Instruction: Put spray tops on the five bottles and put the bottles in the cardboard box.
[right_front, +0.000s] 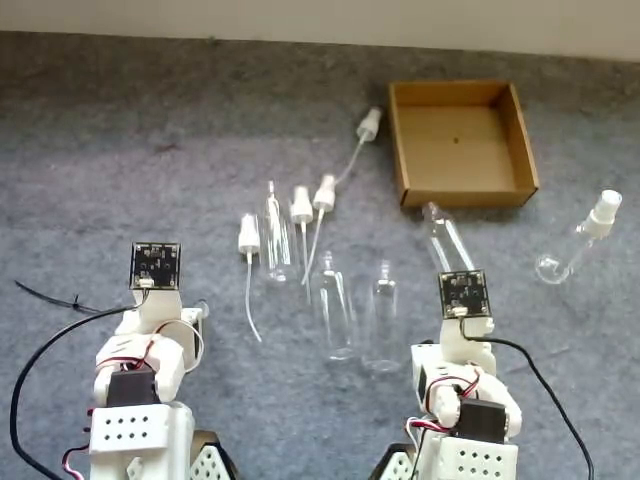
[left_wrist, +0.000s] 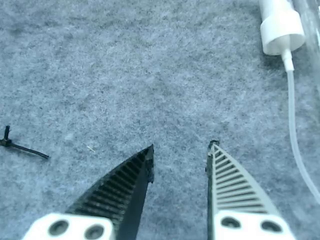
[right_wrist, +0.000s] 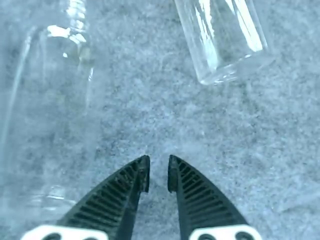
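Three clear bottles without tops lie mid-table: one (right_front: 275, 238), another (right_front: 335, 305) and a third (right_front: 382, 316). A further bare bottle (right_front: 446, 240) lies below the cardboard box (right_front: 520, 150). At the far right a bottle (right_front: 578, 245) carries a white spray top. Loose spray tops (right_front: 249, 235) (right_front: 301, 205) (right_front: 325, 192) (right_front: 369, 124) lie with their tubes trailing. My left gripper (left_wrist: 181, 152) is open over bare carpet, with a spray top (left_wrist: 281, 25) ahead to one side. My right gripper (right_wrist: 158, 162) is narrowly open and holds nothing; a bottle (right_wrist: 45, 110) lies beside it and a bottle base (right_wrist: 225, 40) ahead.
Grey carpet covers the table. A black cable tie (left_wrist: 22, 148) lies near the left arm (right_front: 140, 370). The right arm (right_front: 465, 395) sits at the front right. The box stands at the back right, its inside bare.
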